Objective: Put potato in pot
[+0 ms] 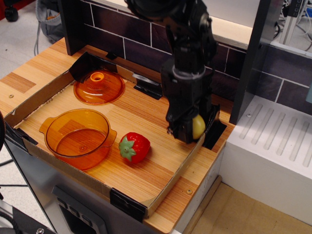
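Note:
The pale-yellow potato (199, 126) lies at the right corner of the shallow tray (161, 192). Only its right side shows. My black gripper (191, 129) has come down over it, and the near finger (181, 127) covers its left side. The far finger is hidden, so I cannot tell whether the jaws press on the potato. The orange translucent pot (78, 137) stands empty at the tray's front left, well away from the gripper.
A red toy strawberry (134, 146) lies between the pot and the gripper. The orange domed lid (99, 87) sits at the back left. The tray's low wall and a black corner clip (213, 130) are right beside the potato. A dark tiled wall stands behind.

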Controlling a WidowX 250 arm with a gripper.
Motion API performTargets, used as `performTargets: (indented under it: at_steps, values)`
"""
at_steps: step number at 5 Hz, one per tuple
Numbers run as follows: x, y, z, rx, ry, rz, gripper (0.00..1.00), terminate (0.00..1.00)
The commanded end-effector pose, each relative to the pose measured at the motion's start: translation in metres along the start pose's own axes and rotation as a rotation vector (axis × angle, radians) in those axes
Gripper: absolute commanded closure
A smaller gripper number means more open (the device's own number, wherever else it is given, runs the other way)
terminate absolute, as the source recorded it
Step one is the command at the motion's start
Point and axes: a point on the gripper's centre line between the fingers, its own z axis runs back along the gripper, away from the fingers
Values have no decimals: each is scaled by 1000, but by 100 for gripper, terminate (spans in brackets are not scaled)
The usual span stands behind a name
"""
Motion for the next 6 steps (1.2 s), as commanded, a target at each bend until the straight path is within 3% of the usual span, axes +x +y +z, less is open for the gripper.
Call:
performTargets:
  at_steps: [1, 4, 6]
  values:
    - [26, -8, 78, -122, 55, 11, 100, 0]
    - [89, 71, 115, -146, 100, -68, 100, 0]
    - [115, 92, 106, -96, 41, -47, 100, 0]
